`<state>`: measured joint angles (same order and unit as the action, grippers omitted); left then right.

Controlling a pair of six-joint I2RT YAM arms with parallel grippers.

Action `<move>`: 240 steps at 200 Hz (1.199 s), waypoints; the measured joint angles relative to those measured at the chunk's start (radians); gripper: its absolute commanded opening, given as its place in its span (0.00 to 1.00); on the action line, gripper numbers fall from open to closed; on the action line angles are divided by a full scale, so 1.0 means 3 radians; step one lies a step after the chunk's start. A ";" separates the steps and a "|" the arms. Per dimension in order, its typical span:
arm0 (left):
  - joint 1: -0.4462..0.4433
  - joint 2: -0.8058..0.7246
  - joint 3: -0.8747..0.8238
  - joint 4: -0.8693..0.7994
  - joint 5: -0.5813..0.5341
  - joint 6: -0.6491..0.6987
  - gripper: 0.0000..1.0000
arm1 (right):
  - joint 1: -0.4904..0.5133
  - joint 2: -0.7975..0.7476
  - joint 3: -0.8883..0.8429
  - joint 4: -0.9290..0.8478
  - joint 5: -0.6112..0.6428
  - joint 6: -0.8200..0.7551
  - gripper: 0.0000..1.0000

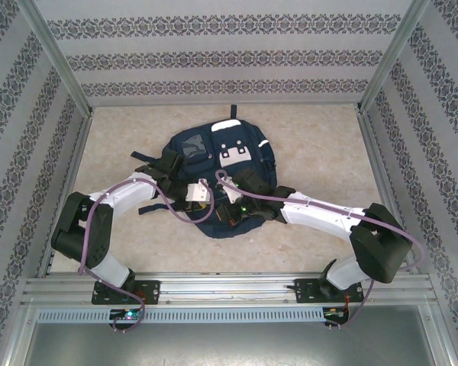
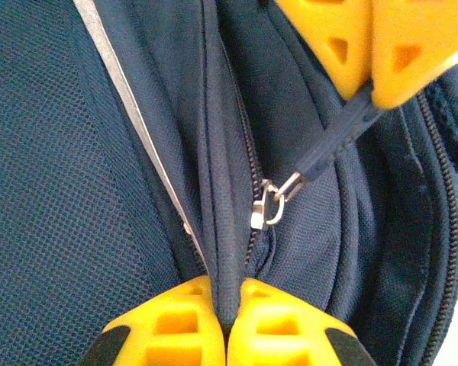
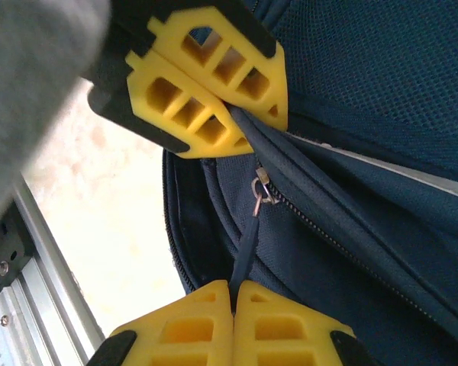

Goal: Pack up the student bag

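The student bag (image 1: 214,160), navy with white-grey patches, lies flat in the middle of the table. Both grippers meet at its near end. My left gripper (image 2: 227,324) is shut on a fold of the bag's navy fabric (image 2: 225,252) right beside the zipper. A silver zipper slider (image 2: 266,210) sits just past that fold. Its dark pull tab (image 2: 332,145) runs up to my right gripper's yellow fingers (image 2: 366,53). In the right wrist view my right gripper (image 3: 233,305) is shut on the pull tab (image 3: 248,252), with the slider (image 3: 261,187) beyond it and the left gripper's fingers (image 3: 206,84) above.
The beige marbled tabletop (image 1: 320,152) surrounds the bag, and patterned walls close in the left, right and back. An aluminium rail (image 1: 229,293) carries the arm bases at the near edge. In the right wrist view the rail (image 3: 30,297) and tabletop (image 3: 114,229) lie left of the bag's edge.
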<state>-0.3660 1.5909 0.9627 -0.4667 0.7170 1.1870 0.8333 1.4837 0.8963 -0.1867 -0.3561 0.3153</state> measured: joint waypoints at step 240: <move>0.0153 -0.0228 0.0123 -0.0206 0.0450 0.0515 0.00 | -0.0665 -0.0422 -0.0160 -0.0628 0.0871 0.0435 0.00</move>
<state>-0.3202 1.5227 0.9997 -0.5285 0.8520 1.3415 0.6338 1.3571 0.8482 -0.3752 -0.0948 0.4458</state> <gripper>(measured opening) 0.050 0.041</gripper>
